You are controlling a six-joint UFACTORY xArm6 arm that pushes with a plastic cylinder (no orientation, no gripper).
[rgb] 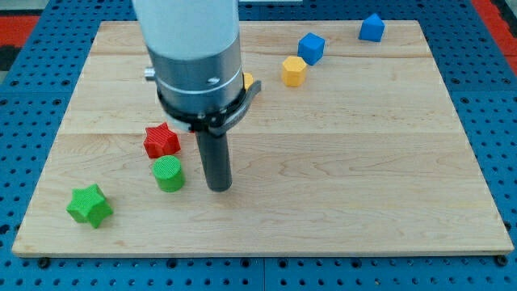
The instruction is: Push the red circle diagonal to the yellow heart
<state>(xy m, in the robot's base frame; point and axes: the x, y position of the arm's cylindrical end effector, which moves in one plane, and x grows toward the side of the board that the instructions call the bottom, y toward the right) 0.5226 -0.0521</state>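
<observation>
My tip [218, 187] rests on the wooden board [363, 178] in its lower left part, just right of a green circle block [169, 173]. A red star [161, 141] lies up and left of the tip. No red circle shows; the arm's wide body [194, 56] hides the board behind it. A small yellow piece [248, 81] peeks out at the arm's right edge; its shape cannot be made out.
A green star [89, 204] lies near the board's lower left corner. A yellow hexagon block [294, 70], a blue cube [311, 48] and another blue block [371, 27] lie along the top right.
</observation>
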